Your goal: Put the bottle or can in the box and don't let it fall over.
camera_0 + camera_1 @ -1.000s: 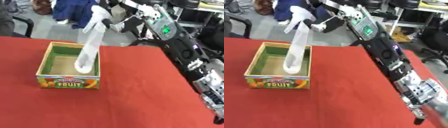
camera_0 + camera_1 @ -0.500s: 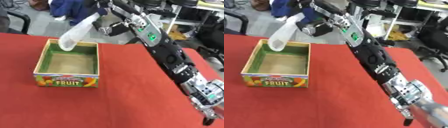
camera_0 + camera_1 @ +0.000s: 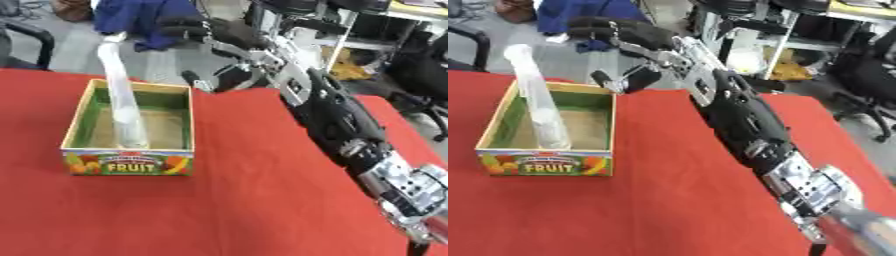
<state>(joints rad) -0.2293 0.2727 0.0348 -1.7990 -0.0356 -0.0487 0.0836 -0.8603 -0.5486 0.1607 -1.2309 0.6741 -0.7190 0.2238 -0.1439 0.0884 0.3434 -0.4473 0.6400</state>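
The bottle [image 3: 122,102] stands tilted in the box [image 3: 129,156], apart from the right hand [image 3: 627,37], whose fingers are spread and hold nothing, just right of its top.

Bottle [image 3: 122,100] upright in box [image 3: 179,125] on table [image 3: 245,210], right hand [image 3: 619,37] just behind, apart.

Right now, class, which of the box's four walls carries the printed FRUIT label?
The near wall of the box, facing the camera: it shows fruit pictures and the word FRUIT. The other walls show only plain green insides. The bottle stands inside.
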